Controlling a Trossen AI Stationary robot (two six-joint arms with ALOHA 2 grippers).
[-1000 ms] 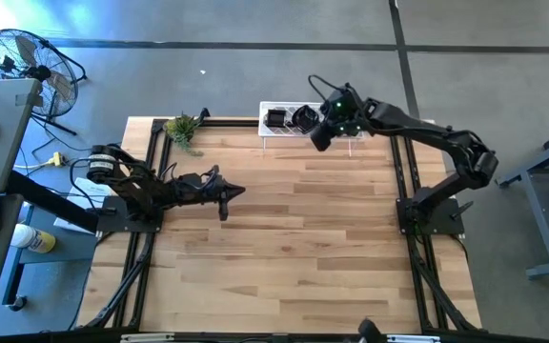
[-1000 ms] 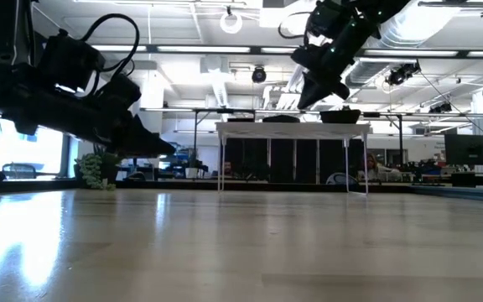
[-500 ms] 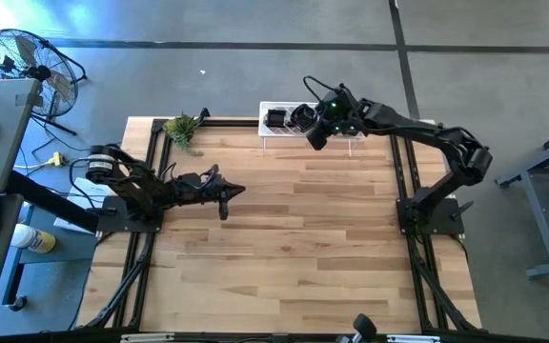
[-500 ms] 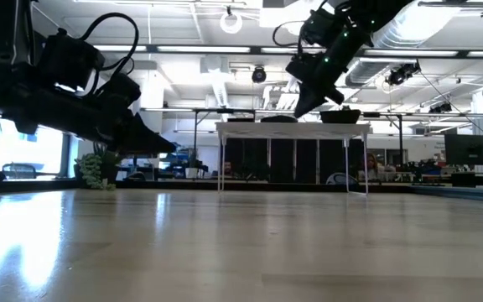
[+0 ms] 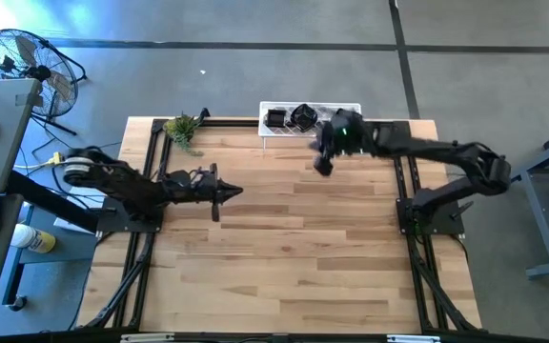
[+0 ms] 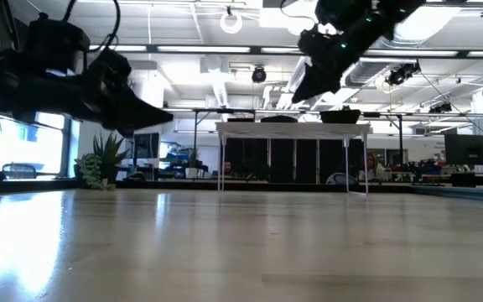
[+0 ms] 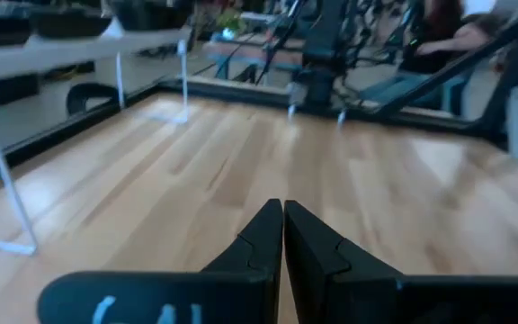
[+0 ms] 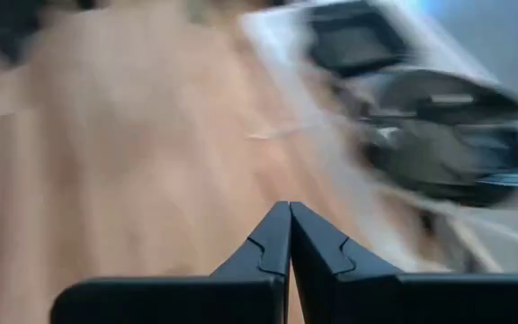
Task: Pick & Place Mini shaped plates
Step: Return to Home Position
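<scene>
Right fingers (image 5: 323,168), pressed together empty, have backed off the mini shaped plates (image 5: 291,118) lined along the rack (image 5: 349,108)

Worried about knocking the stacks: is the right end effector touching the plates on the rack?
Apart. The low view shows the right end effector above the plates, with clear space between.

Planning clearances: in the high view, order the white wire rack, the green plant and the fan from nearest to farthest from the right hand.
From the right hand:
1. white wire rack, just beyond it at the table's far edge.
2. green plant, at the table's far left corner.
3. fan, off the table, past its left side.
</scene>
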